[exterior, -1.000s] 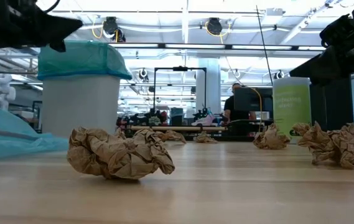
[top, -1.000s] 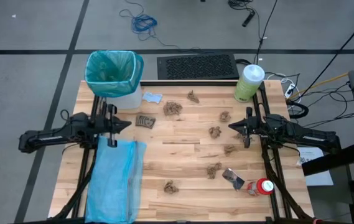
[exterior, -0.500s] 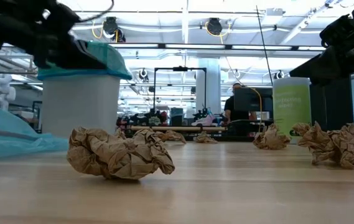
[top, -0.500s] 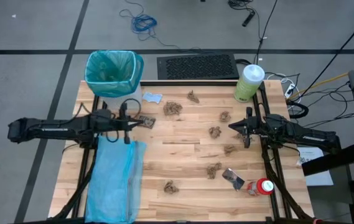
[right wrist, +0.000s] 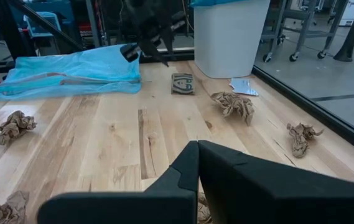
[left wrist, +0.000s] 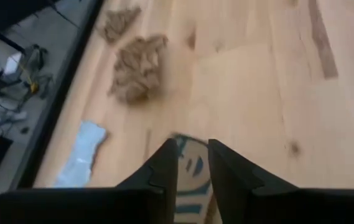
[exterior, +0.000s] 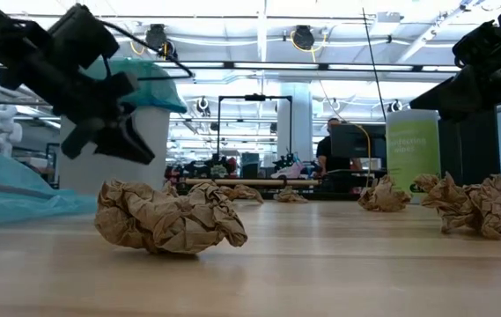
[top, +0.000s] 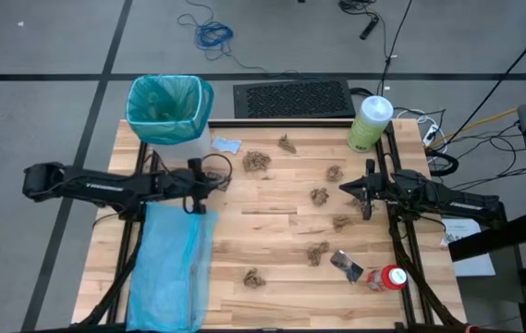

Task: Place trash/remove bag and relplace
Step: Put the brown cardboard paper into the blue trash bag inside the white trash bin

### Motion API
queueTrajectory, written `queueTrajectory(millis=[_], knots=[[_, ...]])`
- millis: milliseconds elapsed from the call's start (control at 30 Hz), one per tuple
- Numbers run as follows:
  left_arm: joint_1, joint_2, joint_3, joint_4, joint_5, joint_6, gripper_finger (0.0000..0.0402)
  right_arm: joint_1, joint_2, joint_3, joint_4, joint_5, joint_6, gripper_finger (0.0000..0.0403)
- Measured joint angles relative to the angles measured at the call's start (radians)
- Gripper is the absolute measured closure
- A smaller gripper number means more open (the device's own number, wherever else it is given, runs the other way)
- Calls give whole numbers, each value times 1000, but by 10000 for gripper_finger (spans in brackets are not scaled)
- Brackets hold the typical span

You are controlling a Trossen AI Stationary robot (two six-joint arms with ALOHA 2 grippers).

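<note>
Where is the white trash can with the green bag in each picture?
High view: the trash can stands at the table's far left corner.
Low view: at the left, behind an arm.
Right wrist view: top, right of centre.
Left wrist view: not in it.
Shared landmark: the pale blue scrap beside the can, seen in the high view and both wrist views.

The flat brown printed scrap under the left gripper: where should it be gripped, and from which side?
The scrap lies flat on the table, so there is no raised body to pinch. Probably best to come straight down and close on its nearer edge, with one finger sliding under. The bin stands close behind, so a sideways approach looks cramped.
</note>
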Motion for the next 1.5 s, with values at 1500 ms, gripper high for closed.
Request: queueTrajectory(millis=[1500], knots=[[-39,380,307,-127,-304,25,399,0,0,0,13,0,315,403]])
